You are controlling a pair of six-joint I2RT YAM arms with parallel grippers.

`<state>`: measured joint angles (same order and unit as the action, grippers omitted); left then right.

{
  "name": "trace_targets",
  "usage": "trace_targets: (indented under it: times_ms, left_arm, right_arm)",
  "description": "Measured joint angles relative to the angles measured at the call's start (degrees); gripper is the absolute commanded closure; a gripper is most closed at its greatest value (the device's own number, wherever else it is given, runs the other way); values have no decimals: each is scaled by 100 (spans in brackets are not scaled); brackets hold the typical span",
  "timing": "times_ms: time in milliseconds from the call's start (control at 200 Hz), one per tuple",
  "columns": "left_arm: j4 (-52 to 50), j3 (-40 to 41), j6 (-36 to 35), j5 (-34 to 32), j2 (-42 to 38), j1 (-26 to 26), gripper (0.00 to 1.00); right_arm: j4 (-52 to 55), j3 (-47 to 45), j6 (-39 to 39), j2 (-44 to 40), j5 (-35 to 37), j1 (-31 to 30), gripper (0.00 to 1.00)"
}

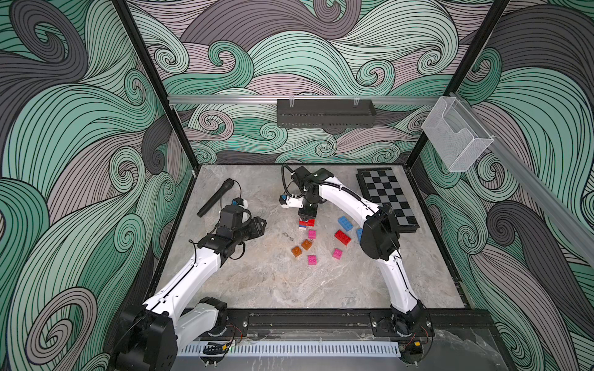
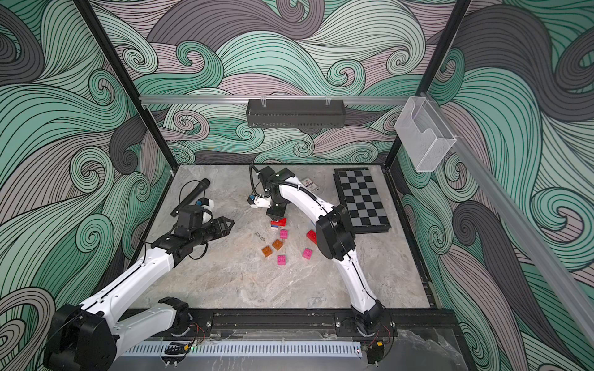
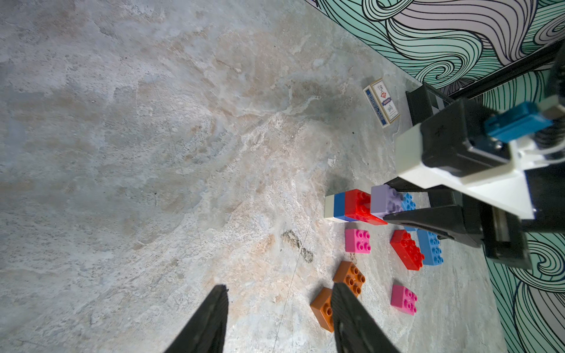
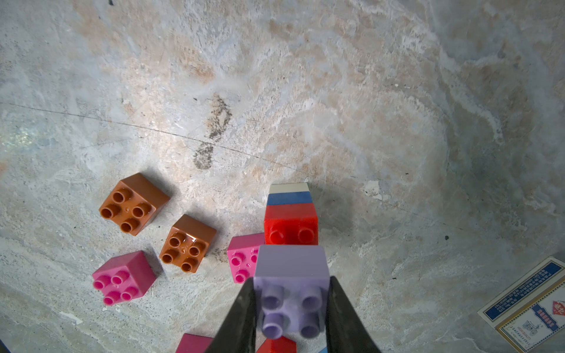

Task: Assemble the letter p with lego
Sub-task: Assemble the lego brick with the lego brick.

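Over the table's [image 1: 273, 282] ctr, the R arm [image 1: 345, 196] arches up from its base at the near edge, elbow high, wrist bent so the right gripper [image 4: 291, 282] points straight down. Its jaws are pinched tight on 2 opposite sides of a lilac brick [image 3: 385, 200], studs up. That brick sits on or just above the red top of a 3-brick stack [image 3: 351, 207], white, then blue, then red; can't tell if it's pressed home. 1 pink brick [image 1: 311, 234] lies just beside the stack, w/ a red oblong brick [image 1: 342, 237] near it. The L arm [image 1: 189, 276] reaches in low from the left side, its left gripper [image 3: 278, 288] aimed toward the bricks, jaws standing apart, gripping nothing.
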<state>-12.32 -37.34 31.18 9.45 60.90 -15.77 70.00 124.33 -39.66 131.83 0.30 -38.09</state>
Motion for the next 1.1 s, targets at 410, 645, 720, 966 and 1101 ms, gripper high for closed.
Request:
trace_targets:
  times_ms: [410,645,720,966,1101]
  left_arm:
    - [0,0,0,0,0,0,44]
    - [0,0,0,0,0,2,44]
    - [0,0,0,0,0,2,44]
    - [9,0,0,2,0,2,44]
    - [20,0,0,7,0,2,45]
  right_arm:
    - [-15,94,2,188,-15,-20,78]
    - [-17,140,0,219,-22,-22,78]
    - [-15,140,2,219,-20,-24,78]
    - [-17,140,0,219,-13,-28,78]
    - [-20,140,0,219,33,-50,78]
